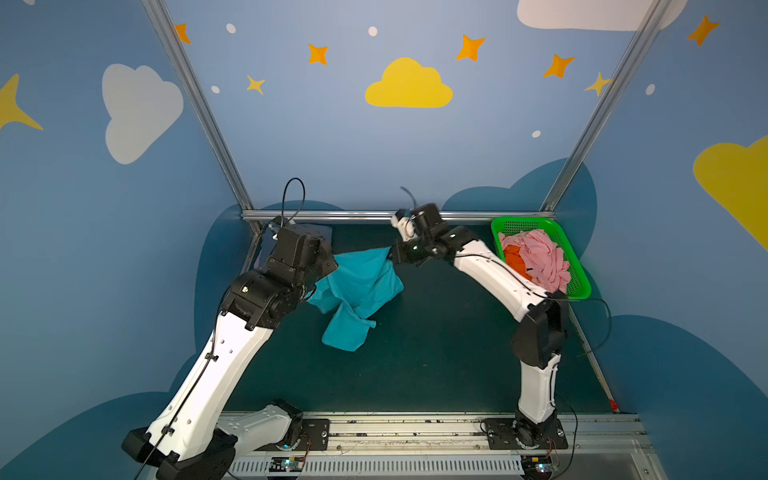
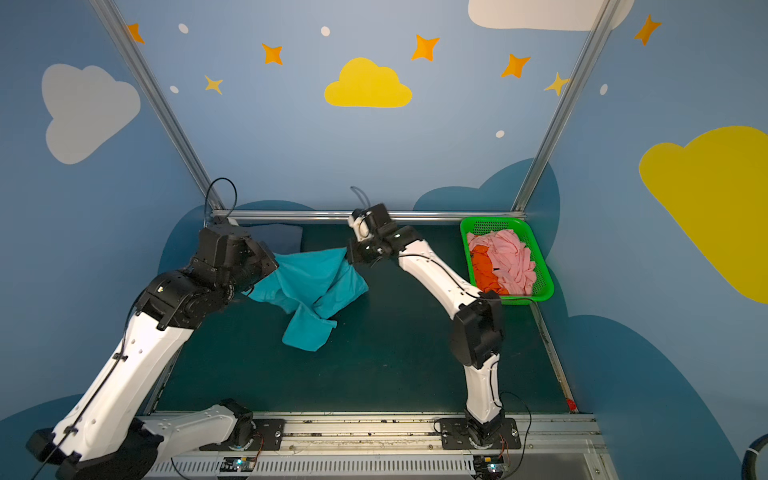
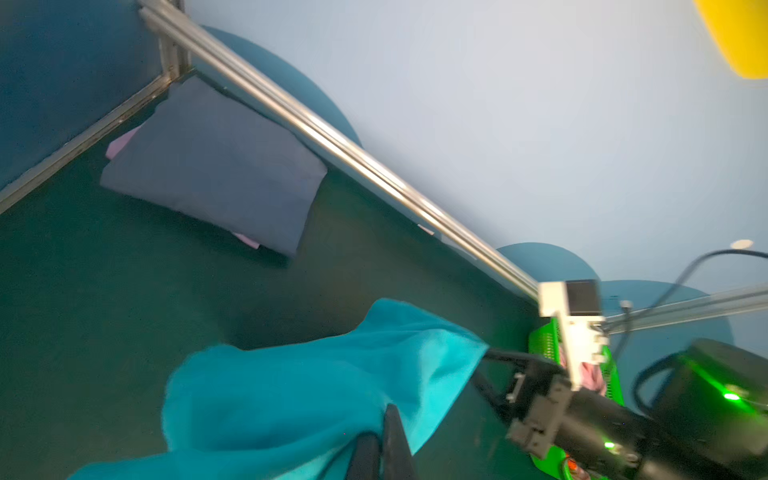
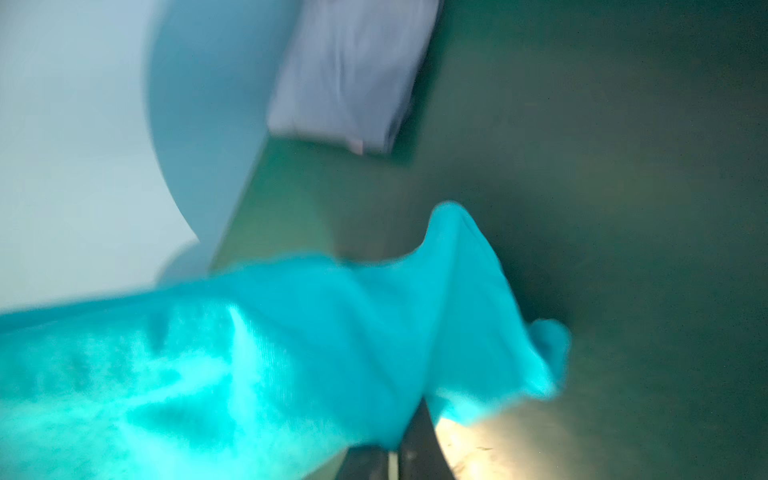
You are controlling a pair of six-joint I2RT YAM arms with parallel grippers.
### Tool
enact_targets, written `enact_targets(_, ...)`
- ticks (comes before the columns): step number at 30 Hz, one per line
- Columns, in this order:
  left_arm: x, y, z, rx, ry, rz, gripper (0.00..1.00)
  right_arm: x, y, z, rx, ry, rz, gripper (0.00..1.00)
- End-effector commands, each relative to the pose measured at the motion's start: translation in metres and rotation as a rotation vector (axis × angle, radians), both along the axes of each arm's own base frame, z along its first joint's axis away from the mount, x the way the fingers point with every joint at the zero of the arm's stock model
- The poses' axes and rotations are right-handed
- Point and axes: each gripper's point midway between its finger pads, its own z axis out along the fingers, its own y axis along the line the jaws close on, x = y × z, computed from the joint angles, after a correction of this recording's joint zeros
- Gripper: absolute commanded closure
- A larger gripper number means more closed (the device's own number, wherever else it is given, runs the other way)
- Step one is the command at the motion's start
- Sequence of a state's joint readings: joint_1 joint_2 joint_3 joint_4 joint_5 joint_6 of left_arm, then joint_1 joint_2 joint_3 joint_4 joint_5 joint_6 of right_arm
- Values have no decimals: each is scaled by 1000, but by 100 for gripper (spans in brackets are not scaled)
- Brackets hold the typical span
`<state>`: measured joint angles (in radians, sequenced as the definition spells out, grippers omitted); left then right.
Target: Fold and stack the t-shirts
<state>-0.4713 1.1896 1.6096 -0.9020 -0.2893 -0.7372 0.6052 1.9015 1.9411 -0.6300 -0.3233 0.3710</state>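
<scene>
Teal t-shirt (image 1: 357, 291) hangs between the two arms over the back-middle of the table mat (image 1: 436, 353). Its top edge is stretched nearly taut and its lower half is slumped in folds on the mat.

Left gripper (image 3: 380, 440): jaws together, pinching one end of that top edge. Right gripper (image 1: 392, 253): clamped on the opposite corner, which the left wrist view shows drawn to a point at its jaws.

Handling, my read:
- The cloth looks light, limp and thin. It sags wherever it is unsupported, so I expect no stiffness to help me.
- A thin pinch could slip if I pull the arms apart hard, so I'd keep tension gentle.
- The best holds look like seams, meaning shoulder or hem corners. I can't tell which edge I have, as no print shows.

Elsewhere:
- A folded slate-blue tee (image 3: 216, 166) lies flat in the far left corner, with a lavender tee (image 3: 120, 143) peeking out beneath it. I take this as the stack.
- The green basket (image 1: 579, 276) at far right holds a crumpled pink tee (image 1: 540, 257) and an orange tee (image 1: 515, 257).
</scene>
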Motion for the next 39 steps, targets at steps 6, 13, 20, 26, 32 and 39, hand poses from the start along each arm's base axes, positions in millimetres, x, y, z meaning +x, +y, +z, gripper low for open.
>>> enact_targets(6, 14, -25, 29, -65, -84, -100, 96, -24, -136, 221, 146, -639, -337, 100)
enact_targets(13, 25, -67, -67, -216, 140, -174, 96, -62, -85, 235, 172, -678, -161, 100)
enact_targets(20, 1, -30, -206, -152, 376, -6, 80, -91, 21, 72, 35, -343, 129, 90)
enact_targets(26, -34, 23, -223, -70, 421, 124, 27, -93, 16, -5, -55, -149, 113, 29)
enact_targets(32, -38, 20, -192, -33, 353, 74, 40, -70, -50, -3, -110, -190, -82, 25)
enact_targets(39, -46, -112, -225, 61, 454, -313, 29, -57, -153, -41, -192, -72, -364, 24)
